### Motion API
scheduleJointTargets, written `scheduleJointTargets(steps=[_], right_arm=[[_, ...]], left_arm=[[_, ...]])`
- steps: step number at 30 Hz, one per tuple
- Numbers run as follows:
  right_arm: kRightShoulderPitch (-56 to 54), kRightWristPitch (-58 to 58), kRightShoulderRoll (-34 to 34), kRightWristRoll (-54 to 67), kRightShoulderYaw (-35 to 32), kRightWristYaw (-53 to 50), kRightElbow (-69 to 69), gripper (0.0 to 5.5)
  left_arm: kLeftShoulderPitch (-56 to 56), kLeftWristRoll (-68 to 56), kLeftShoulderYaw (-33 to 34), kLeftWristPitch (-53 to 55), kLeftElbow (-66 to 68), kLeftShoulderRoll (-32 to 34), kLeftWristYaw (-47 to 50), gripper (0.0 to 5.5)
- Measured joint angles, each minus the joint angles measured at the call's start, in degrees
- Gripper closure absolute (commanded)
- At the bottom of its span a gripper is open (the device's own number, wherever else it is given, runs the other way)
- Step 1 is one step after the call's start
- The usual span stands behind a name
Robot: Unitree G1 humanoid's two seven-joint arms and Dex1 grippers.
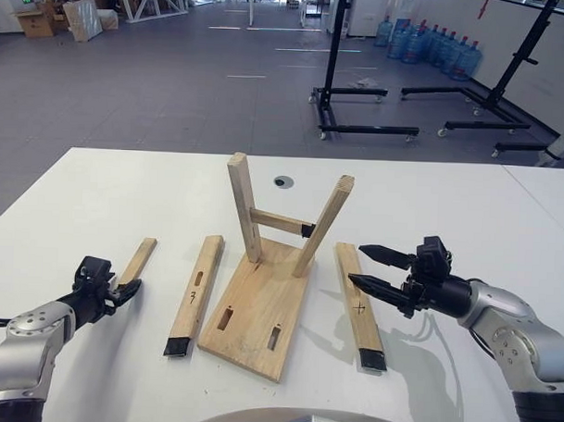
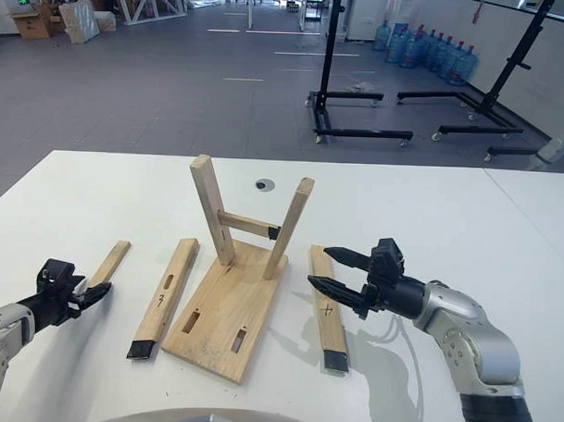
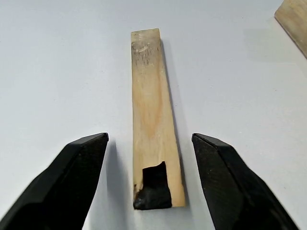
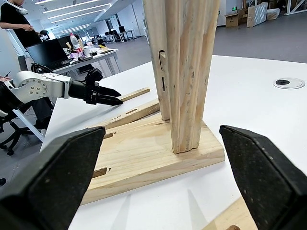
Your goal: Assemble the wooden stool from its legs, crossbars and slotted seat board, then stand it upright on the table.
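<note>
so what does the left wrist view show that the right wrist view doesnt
Left wrist view alone: the black end of the crossbar. Right wrist view alone: the board with two upright legs, and the table hole. Both: that crossbar lying flat on the white table, with the open left gripper at it.

This is a large, open lab or workshop hall. Beyond the white surface (image 1: 125,196), which has a round cable grommet (image 1: 283,181), a bare grey floor (image 1: 175,87) with painted lines stretches far back. Black wheeled steel frames (image 1: 368,131) stand on the floor. Blue water jugs (image 1: 436,42) line the far wall, and cardboard boxes (image 1: 37,22) sit in a corner. Off to one side, under ceiling strip lights (image 4: 72,8), a desk (image 4: 96,53) carries a monitor (image 4: 48,53).
</note>
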Motion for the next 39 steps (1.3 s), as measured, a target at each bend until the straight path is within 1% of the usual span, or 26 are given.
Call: scheduleJointTargets(steps=[2,9,14,15,17,19,21,23,25,26,28,30,32,35,37,39], right_arm=[[-0.3,0.0,0.0,0.0,0.2,0.0,0.1,1.11],[-0.9,0.0,0.0,0.1,0.3,0.0,0.4,1.11],[-1.3,0.0,0.0,0.1,0.3,0.1,1.4,1.11],[-1.5,-0.1,0.0,0.1,0.3,0.2,1.4,1.11],[-2.1,0.3,0.0,2.0,-0.3,0.6,1.7,1.11],[-2.3,2.5,-0.1,5.3,-1.7,1.6,1.7,1.11],[-1.7,5.7,-0.3,9.4,-2.2,2.5,0.8,1.11],[-1.4,9.0,0.6,14.6,-2.3,1.8,-1.3,1.11],[-1.9,11.9,3.1,20.0,-2.1,-0.8,-2.8,1.11],[-3.5,13.3,5.6,23.0,-1.7,-3.2,-4.0,1.11],[-5.9,13.9,9.3,26.8,-0.9,-8.4,-5.3,1.11],[-8.2,15.0,13.3,30.4,0.4,-14.4,-6.9,1.11],[-9.2,15.2,15.4,31.2,1.5,-18.8,-7.4,1.11],[-9.9,15.5,17.5,31.2,2.8,-23.3,-7.3,1.11],[-9.9,15.6,18.9,32.3,3.2,-25.6,-7.8,1.11],[-10.1,15.6,19.9,32.8,3.4,-27.0,-8.1,1.4]], left_arm=[[-0.1,-0.2,-0.5,-0.4,0.0,-0.5,0.0,3.23],[-0.4,0.0,-1.8,-1.3,-0.1,-0.5,0.5,4.21],[-0.8,2.0,-3.3,-5.0,0.8,0.2,1.7,4.23],[-0.8,2.9,-3.4,-7.1,1.5,0.2,2.4,4.23],[-1.4,2.4,-2.0,-16.5,1.0,-1.8,3.1,4.23],[-3.9,-2.7,0.9,-23.0,-4.0,-4.9,2.7,4.23],[-7.4,-11.4,3.7,-25.8,-11.3,-7.2,1.9,4.23],[-9.1,-23.0,4.6,-25.1,-19.6,-8.2,-0.5,4.23],[-9.5,-34.3,4.1,-21.6,-26.2,-7.7,-3.6,4.23],[-9.8,-40.1,2.7,-19.2,-30.6,-6.0,-6.4,4.23],[-10.8,-40.1,-1.1,-17.3,-33.0,-3.2,-10.0,4.23],[-13.4,-31.2,-9.1,-17.6,-29.6,-1.0,-13.5,4.23],[-15.2,-22.8,-15.3,-20.3,-24.5,-1.2,-15.2,4.23],[-17.0,-12.9,-21.4,-26.0,-20.2,-3.4,-15.1,4.23],[-17.1,-8.7,-25.2,-28.9,-19.2,-4.9,-15.2,4.23],[-17.1,-6.5,-26.7,-30.4,-18.7,-5.2,-15.4,4.23]])
